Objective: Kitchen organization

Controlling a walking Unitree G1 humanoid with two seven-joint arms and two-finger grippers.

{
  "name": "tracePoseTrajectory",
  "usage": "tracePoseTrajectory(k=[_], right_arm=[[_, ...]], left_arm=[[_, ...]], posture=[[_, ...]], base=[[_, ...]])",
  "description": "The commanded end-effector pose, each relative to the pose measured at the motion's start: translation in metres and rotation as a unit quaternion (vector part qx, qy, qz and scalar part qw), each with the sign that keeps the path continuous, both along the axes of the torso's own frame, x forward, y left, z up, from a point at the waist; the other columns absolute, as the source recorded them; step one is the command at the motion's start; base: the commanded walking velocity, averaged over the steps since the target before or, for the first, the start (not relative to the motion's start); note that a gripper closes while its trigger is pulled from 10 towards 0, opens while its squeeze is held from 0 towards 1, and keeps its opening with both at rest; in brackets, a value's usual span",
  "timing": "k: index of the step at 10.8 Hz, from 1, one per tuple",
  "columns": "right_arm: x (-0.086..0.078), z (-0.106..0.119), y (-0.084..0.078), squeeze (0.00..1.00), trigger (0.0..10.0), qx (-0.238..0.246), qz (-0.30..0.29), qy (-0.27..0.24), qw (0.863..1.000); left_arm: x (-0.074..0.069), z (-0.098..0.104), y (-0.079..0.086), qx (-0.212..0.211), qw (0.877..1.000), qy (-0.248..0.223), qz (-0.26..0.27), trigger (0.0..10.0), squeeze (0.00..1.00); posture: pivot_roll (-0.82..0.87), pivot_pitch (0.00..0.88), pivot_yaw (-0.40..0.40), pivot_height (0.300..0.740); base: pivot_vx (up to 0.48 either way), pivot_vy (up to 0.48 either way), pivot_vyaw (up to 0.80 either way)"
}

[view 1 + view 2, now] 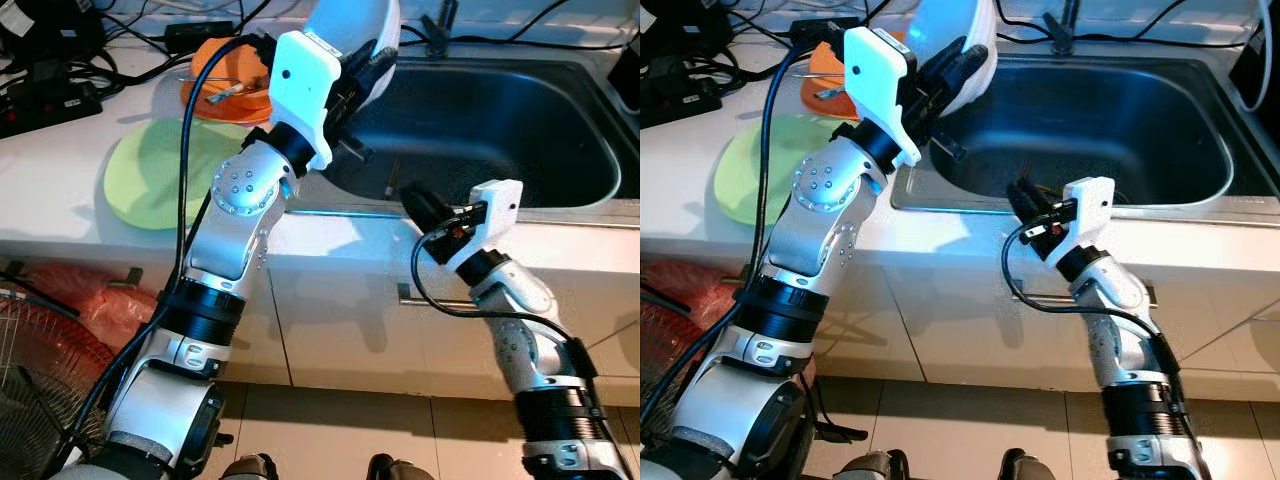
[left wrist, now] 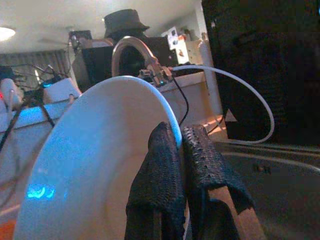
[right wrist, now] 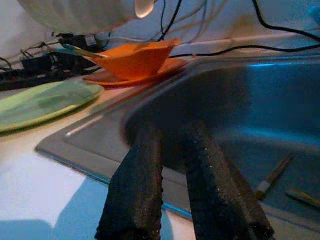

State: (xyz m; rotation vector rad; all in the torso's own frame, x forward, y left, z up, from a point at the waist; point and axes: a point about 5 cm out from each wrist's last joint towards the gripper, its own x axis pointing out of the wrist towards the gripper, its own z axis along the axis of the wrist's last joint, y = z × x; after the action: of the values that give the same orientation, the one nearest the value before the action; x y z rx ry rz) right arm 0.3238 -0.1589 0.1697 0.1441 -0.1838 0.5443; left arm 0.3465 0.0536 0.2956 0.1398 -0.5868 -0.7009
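Note:
My left gripper (image 1: 372, 68) is raised over the left rim of the steel sink (image 1: 560, 200), shut on the rim of a white bowl (image 1: 358, 22). In the left wrist view its fingers (image 2: 165, 150) pinch the edge of the white bowl (image 2: 95, 165), which is tilted on edge. My right gripper (image 1: 413, 203) hovers low at the sink's front edge, pointing into the basin, its fingers (image 3: 145, 165) close together with nothing between them. An orange bowl (image 3: 132, 59) with a spoon sits on an orange plate beside a flat green plate (image 1: 160, 175) on the white counter.
Some utensils (image 3: 272, 177) lie on the sink bottom. The faucet (image 1: 445, 20) stands behind the basin. A power strip (image 1: 50, 100) and cables crowd the counter's back left. A fan grille (image 1: 40, 380) stands on the floor at the left, below the counter.

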Motion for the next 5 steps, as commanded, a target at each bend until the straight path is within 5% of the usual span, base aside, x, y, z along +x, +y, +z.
tracePoseTrajectory(k=[1, 5], right_arm=[[0.001, -0.005, -0.006, 0.0, 10.0, -0.003, -0.014, 0.014, 1.0], [0.005, 0.016, -0.013, 0.0, 10.0, -0.023, -0.022, -0.018, 0.999]], left_arm=[[-0.001, 0.001, 0.0, 0.0, 1.0, -0.003, -0.008, 10.0, 0.0], [0.004, -0.013, -0.004, -0.001, 0.999, 0.04, -0.032, 10.0, 0.0]], posture=[[0.01, 0.156, 0.043, 0.74], [0.0, 0.156, 0.05, 0.74]], base=[[0.0, 0.0, 0.0], [0.0, 0.0, 0.0]])
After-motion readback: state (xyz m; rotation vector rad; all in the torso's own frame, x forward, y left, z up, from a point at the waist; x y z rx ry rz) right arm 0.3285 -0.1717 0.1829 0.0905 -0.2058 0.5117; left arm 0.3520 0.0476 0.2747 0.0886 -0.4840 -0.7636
